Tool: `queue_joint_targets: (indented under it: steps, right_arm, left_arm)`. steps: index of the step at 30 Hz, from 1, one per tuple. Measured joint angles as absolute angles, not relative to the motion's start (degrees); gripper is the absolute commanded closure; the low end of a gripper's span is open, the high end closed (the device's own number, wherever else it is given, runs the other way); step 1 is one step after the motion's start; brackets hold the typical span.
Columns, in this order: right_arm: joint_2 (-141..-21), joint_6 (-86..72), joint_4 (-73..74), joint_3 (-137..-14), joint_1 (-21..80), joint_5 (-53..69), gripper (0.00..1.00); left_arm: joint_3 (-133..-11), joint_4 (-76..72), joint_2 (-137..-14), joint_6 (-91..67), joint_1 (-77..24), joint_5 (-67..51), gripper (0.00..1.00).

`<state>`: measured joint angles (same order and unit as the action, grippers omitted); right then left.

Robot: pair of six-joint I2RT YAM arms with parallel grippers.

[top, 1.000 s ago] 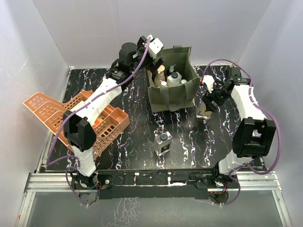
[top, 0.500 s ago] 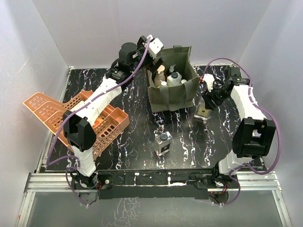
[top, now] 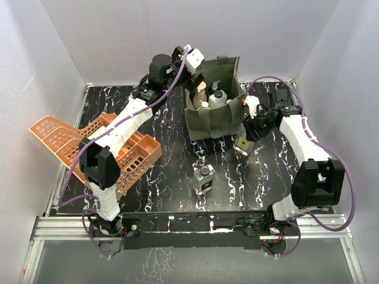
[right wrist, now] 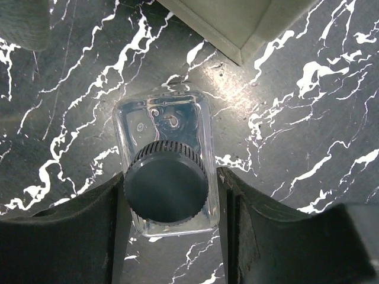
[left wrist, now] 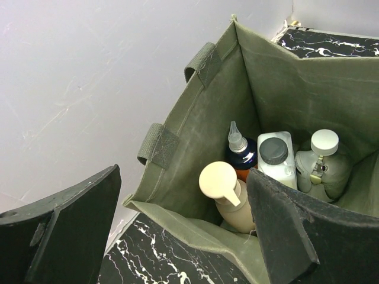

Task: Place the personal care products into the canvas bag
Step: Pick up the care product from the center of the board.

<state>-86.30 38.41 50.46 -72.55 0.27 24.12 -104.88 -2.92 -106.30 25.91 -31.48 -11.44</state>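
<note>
Top external view: the black marbled table (top: 166, 177) is occupied at its far middle by the canvas bag (top: 213, 121), in which five bottles (left wrist: 277, 160) are stood upright. The left gripper (left wrist: 183, 171) is held spread apart above the bag's rim. The right gripper (right wrist: 169, 189) is clamped on the tilted clear black-capped bottle (right wrist: 163, 136), just beside the bag's right corner. A square clear bottle (top: 204, 179) is seen standing nearer the bases.

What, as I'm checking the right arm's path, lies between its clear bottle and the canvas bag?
Nothing: bare marbled table separates the clear bottle in the right gripper from the canvas bag, per the right wrist view.
</note>
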Motion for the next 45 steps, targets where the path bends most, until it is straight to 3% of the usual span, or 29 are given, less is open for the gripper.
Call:
queue_joint_targets:
  steps: [6, 11, 15, 24, 35, 45]
  right_arm:
    - [-86.2, 35.9, 49.0, -72.3, 1.2, 24.0, 0.33]
    - [-86.2, 35.9, 48.1, -72.3, 1.2, 24.6, 0.33]
    - [-86.2, 35.9, 47.7, -72.2, 1.2, 25.4, 0.41]
    - [-84.2, 35.2, 47.0, -70.5, 1.2, 25.2, 0.90]
    - [-72.6, 25.7, 50.9, -69.1, 0.6, 13.3, 0.92]
    - [-80.2, 16.8, 50.3, -95.5, 0.6, 7.2, 0.92]
  left_arm:
    - [-104.9, -2.9, -106.3, 25.9, -31.5, -11.6, 0.15]
    - [-104.9, -2.9, -106.3, 25.9, -31.5, -11.8, 0.15]
    - [-104.9, -2.9, -106.3, 26.0, -31.6, -11.8, 0.15]
    - [-103.8, -2.5, -106.3, 26.1, -31.9, -11.8, 0.14]
    - [-103.8, -2.9, -106.3, 22.5, -32.1, -13.0, 0.18]
    - [-106.1, 0.6, -106.8, 20.7, -32.9, -27.0, 0.14]
